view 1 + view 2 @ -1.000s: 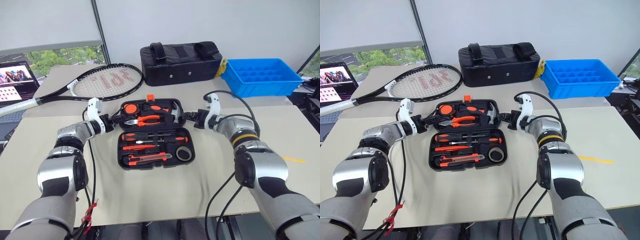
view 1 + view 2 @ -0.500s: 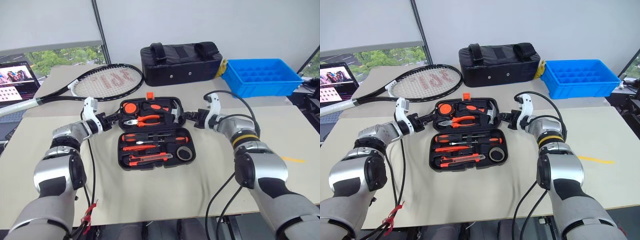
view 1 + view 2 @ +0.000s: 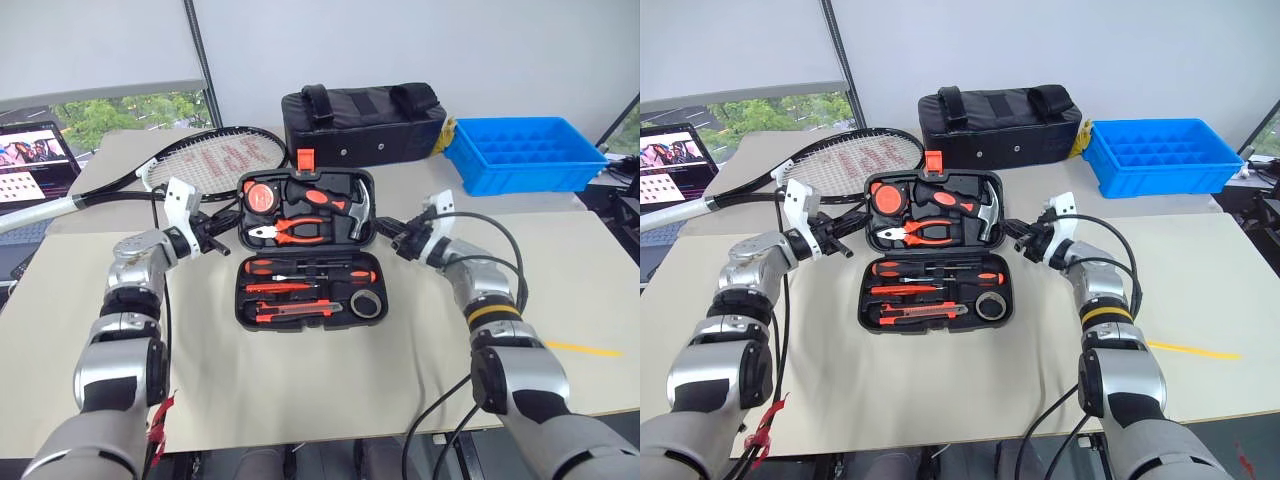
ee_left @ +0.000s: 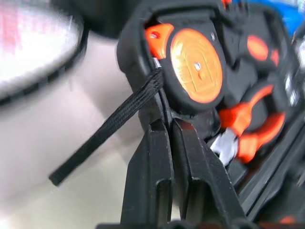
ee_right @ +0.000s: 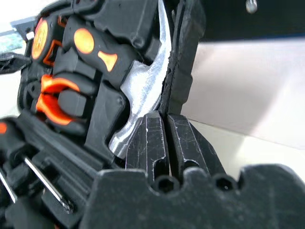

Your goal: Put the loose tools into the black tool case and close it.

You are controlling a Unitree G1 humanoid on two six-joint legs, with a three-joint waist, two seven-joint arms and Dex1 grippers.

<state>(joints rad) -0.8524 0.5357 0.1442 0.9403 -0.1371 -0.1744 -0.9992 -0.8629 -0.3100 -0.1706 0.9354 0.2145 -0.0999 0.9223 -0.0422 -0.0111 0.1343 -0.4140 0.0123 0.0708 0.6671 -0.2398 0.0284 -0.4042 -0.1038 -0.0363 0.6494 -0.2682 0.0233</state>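
The black tool case (image 3: 243, 300) lies open mid-table. Its base holds orange-and-black screwdrivers (image 3: 300, 270), a utility knife (image 3: 285, 311) and a grey tape roll (image 3: 366, 305). The lid (image 3: 371, 205), tilted up off the table, carries a tape measure, pliers and a hammer, with the orange latch (image 3: 305, 158) on top. My left gripper (image 3: 228, 238) is shut on the lid's left rim, its fingers (image 4: 157, 143) pinching the edge. My right gripper (image 3: 385, 238) is shut on the lid's right rim beside the hammer head (image 5: 138, 90).
A tennis racket (image 3: 205, 160) lies behind the case to the left. A black fabric bag (image 3: 362, 120) and a blue tray (image 3: 522, 150) stand at the back. A laptop (image 3: 30, 160) sits at the far left.
The lid has risen from lying flat to tilted up. Both grippers have lifted and rolled with it. The left gripper closed onto the lid's rim.
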